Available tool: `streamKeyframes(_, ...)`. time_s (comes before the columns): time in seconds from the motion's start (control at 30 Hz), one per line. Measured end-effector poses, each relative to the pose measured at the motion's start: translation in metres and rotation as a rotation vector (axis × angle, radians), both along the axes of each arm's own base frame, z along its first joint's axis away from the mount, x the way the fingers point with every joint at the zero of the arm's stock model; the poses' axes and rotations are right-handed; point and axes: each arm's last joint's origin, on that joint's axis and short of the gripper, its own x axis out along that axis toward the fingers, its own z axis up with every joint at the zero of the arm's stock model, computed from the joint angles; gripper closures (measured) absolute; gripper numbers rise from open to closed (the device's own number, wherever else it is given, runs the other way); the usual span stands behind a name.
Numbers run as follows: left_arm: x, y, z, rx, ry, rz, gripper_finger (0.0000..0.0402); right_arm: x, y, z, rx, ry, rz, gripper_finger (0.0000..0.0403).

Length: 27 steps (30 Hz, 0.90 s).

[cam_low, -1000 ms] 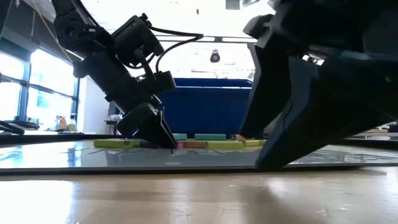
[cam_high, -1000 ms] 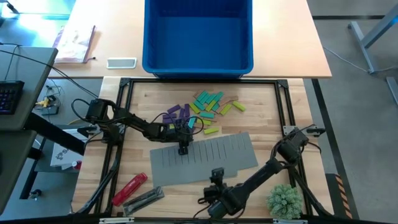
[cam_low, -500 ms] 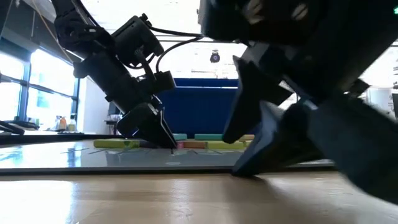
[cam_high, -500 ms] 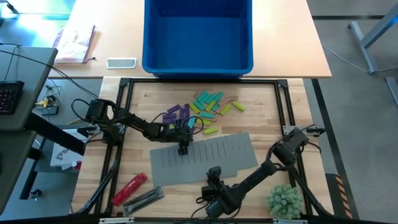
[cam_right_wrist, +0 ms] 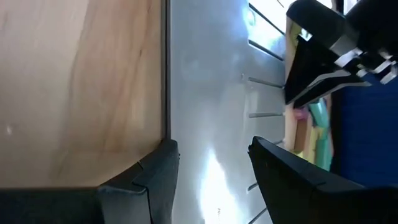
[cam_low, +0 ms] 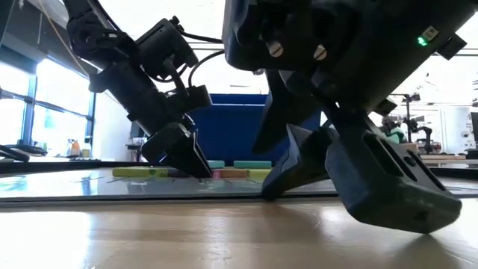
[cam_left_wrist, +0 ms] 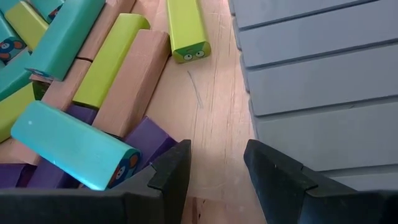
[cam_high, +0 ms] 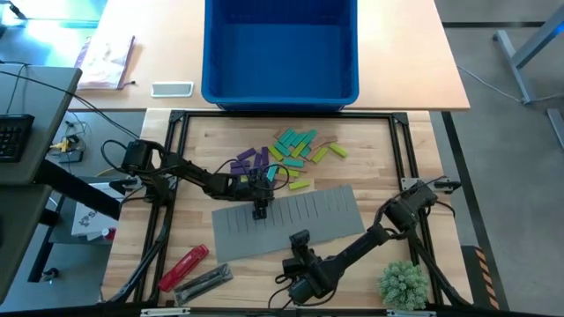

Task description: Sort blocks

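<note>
On the counter beside the grey mat point(cam_high: 286, 220) we've got the blocks point(cam_high: 286, 157) piled, left hand point(cam_left_wrist: 214, 165) and right hand point(cam_right_wrist: 211, 163) both apart and empty; they look light, stiff, slick, so pinch long sides.

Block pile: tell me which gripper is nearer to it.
Left. The left gripper sits at the pile of blocks's near edge; the right gripper is farther off, across the grey mat.

Wooden table point(cam_high: 370, 150) with blocks point(cam_high: 286, 157), grey mat point(cam_high: 308, 220), red tool point(cam_high: 183, 266).
</note>
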Motion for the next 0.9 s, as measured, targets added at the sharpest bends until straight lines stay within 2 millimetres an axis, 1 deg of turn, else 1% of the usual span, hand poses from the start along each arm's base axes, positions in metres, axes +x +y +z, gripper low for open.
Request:
streamKeyframes(0.13, 0.000, 0.000, 0.000, -0.001, 0.002, 0.000, 0.0257, 0.001, -0.001, 0.001, -0.033, 0.007, 0.017, 0.0219)
streamKeyframes(0.3, 0.000, 0.000, 0.000, -0.001, 0.002, -0.001, 0.0257, -0.001, -0.001, 0.007, -0.032, 0.001, 0.018, 0.0219)
streamKeyframes(0.37, 0.000, 0.000, 0.000, -0.001, 0.002, -0.001, 0.0257, -0.004, 0.001, 0.013, 0.001, 0.006, 0.025, 0.0219)
streamKeyframes(0.47, 0.000, 0.000, 0.000, -0.001, 0.002, -0.001, 0.0257, -0.007, 0.008, 0.022, 0.100, 0.004, 0.016, 0.0219)
streamKeyframes(0.57, -0.001, -0.004, 0.002, -0.013, -0.008, 0.001, 0.0257, -0.013, 0.015, 0.018, 0.176, 0.030, 0.001, 0.0219)
streamKeyframes(0.67, -0.002, -0.014, 0.007, -0.008, -0.024, -0.029, 0.0257, -0.018, 0.020, 0.016, 0.203, 0.008, -0.025, 0.0219)
streamKeyframes(0.9, 0.001, -0.028, 0.014, 0.037, -0.025, -0.086, 0.0257, -0.018, 0.022, 0.009, 0.231, 0.008, -0.051, 0.0219)
